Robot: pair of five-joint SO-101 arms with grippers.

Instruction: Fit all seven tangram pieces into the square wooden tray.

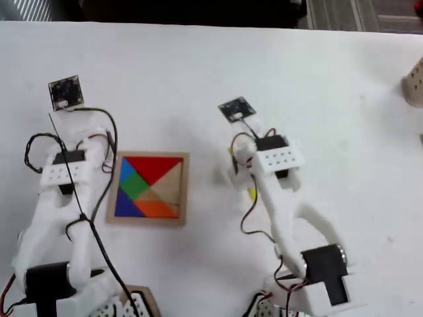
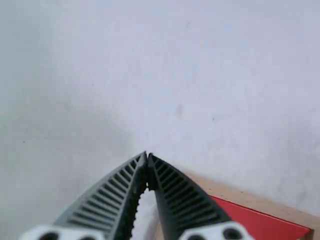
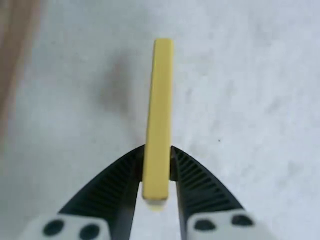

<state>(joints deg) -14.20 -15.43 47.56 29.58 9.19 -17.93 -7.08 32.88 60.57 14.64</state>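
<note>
**High view.** The square wooden tray (image 1: pixel 186 188) lies on the white table (image 1: pixel 198 79), at about 8 o'clock from the table's centre.
- Inside the tray: red triangle (image 1: pixel 153 167) at 12 o'clock, dark blue piece (image 1: pixel 124 198) at 8 o'clock, light blue piece at 10 o'clock, green piece (image 1: pixel 134 185) at 9 o'clock, orange piece (image 1: pixel 158 209) at 6 o'clock.
- The pale patch at the tray's 3 o'clock is either plain-wood pieces or bare floor; which cannot be told.
- The left arm (image 1: pixel 63 172) stands at the tray's 9 o'clock and the right arm (image 1: pixel 277 162) at its 3 o'clock.
- A sliver of the yellow piece (image 1: pixel 252 193) shows under the right arm, apart from the tray.

**Left wrist view.** The left gripper (image 2: pixel 146 159) has its fingers pressed together on nothing and sits over bare table. A tray corner (image 2: pixel 240 197) with the red triangle (image 2: pixel 260 222) lies just beside it.

**Right wrist view.** The right gripper (image 3: pixel 157 152) pinches the yellow piece (image 3: pixel 161 100) edge-on, standing upright over the table.

**Progress (judged).** Five coloured pieces are seated and the yellow piece remains outside the tray. Task well advanced; at least this one placement is left.
</note>
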